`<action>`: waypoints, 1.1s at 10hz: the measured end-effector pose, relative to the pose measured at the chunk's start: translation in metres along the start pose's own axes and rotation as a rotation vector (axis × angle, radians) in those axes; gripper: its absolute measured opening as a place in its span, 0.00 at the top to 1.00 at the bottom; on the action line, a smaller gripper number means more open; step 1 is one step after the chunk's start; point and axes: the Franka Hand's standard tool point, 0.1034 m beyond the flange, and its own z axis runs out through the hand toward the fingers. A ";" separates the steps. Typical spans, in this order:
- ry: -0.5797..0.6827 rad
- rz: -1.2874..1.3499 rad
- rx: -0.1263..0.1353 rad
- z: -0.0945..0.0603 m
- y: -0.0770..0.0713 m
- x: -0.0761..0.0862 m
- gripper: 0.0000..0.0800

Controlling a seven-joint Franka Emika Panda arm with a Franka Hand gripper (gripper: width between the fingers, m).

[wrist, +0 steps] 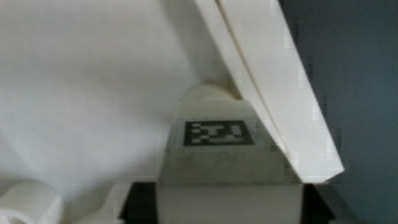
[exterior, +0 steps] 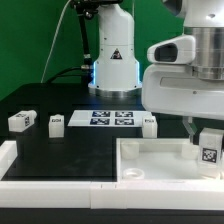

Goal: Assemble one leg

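Observation:
My gripper point(exterior: 206, 140) is shut on a leg point(exterior: 208, 152), a small white block with a black-and-white tag. I hold it at the near right corner of the large white tray-like piece point(exterior: 150, 165), just over its inside. In the wrist view the leg point(wrist: 217, 140) sits between my black fingers point(wrist: 146, 203), tag facing the camera, close to the tray piece's raised rim point(wrist: 267, 80). A rounded socket bump point(wrist: 210, 93) shows just beyond the leg. Whether the leg touches the tray floor cannot be told.
Three more legs lie on the black table: one point(exterior: 22, 121) at the exterior view's left, one point(exterior: 56, 122) beside it, one point(exterior: 149, 123) right of the marker board point(exterior: 111, 118). The robot base point(exterior: 113, 60) stands behind. A white rail point(exterior: 40, 175) borders the front left.

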 end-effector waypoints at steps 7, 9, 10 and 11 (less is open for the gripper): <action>-0.034 0.883 0.011 0.001 0.002 0.003 0.63; -0.039 0.921 0.014 0.001 0.003 0.004 0.63; -0.039 0.890 0.014 0.001 0.003 0.004 0.63; -0.039 0.870 0.015 0.001 0.002 0.003 0.44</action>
